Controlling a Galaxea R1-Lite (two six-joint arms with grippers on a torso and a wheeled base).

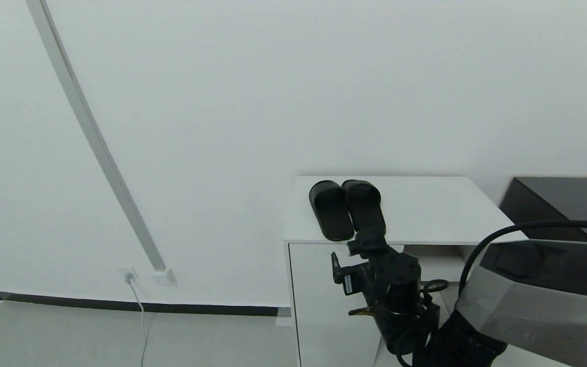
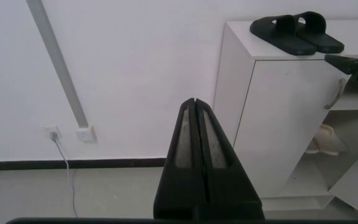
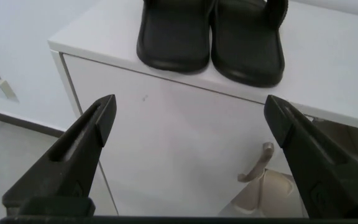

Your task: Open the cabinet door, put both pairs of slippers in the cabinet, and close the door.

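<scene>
Right gripper [image 3: 190, 104]: fingers are standing wide apart, holding nothing. The slippers [image 1: 347, 209] are lying side by side on the cabinet [image 1: 426, 209] top, heels at its front edge, just ahead of the fingertips. We are judging them light, rubbery, bendy and not slippery, so we are favouring a pinch across both heels. Left gripper [image 2: 194, 102]: fingers are pressing together, empty, well apart from the slippers. The wall [image 1: 324, 102] is closing in beyond the toes, with open room above.

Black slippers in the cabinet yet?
Out. The black slippers lie side by side on the cabinet top.
</scene>
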